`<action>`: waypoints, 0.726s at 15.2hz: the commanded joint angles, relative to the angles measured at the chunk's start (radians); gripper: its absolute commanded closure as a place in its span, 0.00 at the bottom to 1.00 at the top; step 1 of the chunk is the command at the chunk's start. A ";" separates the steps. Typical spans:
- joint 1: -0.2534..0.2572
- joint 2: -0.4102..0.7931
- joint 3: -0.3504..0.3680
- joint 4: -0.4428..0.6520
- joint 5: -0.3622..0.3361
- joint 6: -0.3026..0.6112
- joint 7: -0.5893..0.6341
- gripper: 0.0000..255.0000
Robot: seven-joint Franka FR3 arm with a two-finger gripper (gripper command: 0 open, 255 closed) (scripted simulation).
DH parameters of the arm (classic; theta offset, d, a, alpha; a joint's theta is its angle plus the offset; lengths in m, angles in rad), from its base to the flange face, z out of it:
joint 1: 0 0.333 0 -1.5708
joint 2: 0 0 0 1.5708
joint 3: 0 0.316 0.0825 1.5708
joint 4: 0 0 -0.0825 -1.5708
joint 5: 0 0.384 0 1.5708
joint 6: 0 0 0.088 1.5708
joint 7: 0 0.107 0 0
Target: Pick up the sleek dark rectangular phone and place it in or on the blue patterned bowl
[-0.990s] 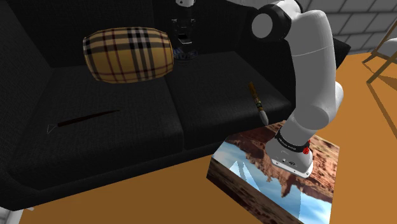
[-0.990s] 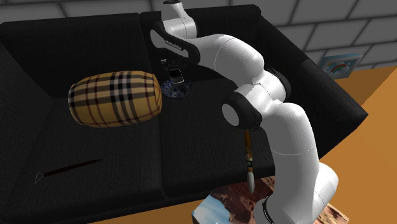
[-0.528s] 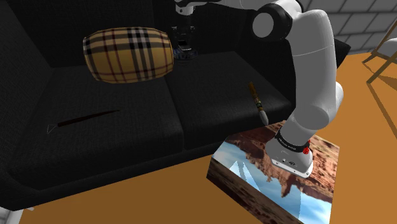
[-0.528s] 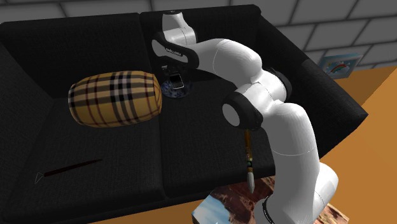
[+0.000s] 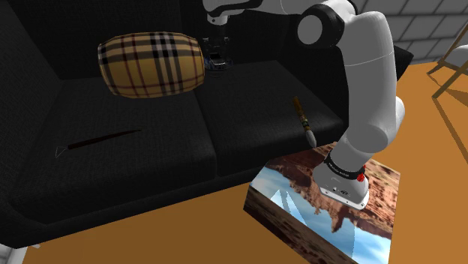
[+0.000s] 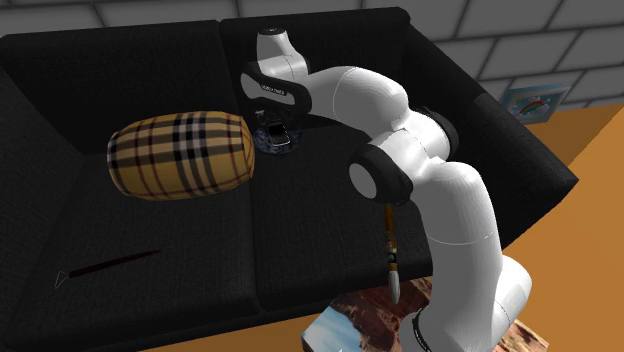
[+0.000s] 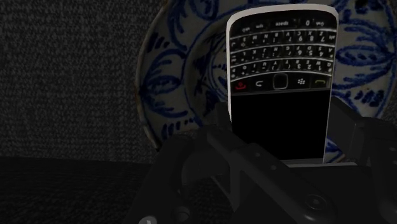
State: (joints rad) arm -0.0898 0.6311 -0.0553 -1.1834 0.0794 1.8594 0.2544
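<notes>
— Listing the setting: which surface, which room?
— Black sofa; orange floor; grey tiled wall. Plaid cushion on the seat, just beside the blue-patterned bowl.
— Arm?
— White arm bends from its stand across the seat, hand pointing down over the bowl.
— Fingers?
— Fingers clasp the black keypad phone by its lower sides, directly above the bowl; contact with the bowl cannot be told.

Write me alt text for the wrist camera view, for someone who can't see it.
A black keypad phone with a dark screen is clasped between the two fingers of the black gripper. Just beyond it lies a white bowl patterned in blue. The bowl rests on a black sofa cushion.
</notes>
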 commanded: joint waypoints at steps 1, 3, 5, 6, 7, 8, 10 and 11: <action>0.000 0.000 0.000 -0.001 0.000 0.001 0.000 1.00; 0.000 0.000 0.000 -0.001 0.000 0.001 0.000 1.00; 0.000 0.000 0.000 -0.001 0.000 0.001 0.000 0.00; 0.000 0.000 0.000 -0.001 0.000 0.001 0.000 0.00; 0.000 0.000 0.000 -0.001 0.000 0.001 0.000 0.00; 0.000 0.000 0.000 -0.001 0.000 0.001 0.000 0.00; 0.000 0.000 0.000 -0.001 0.000 0.001 0.000 0.00; -0.001 -0.004 0.000 0.026 -0.001 -0.030 0.001 0.00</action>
State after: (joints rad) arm -0.0897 0.6304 -0.0554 -1.1715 0.0790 1.8474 0.2554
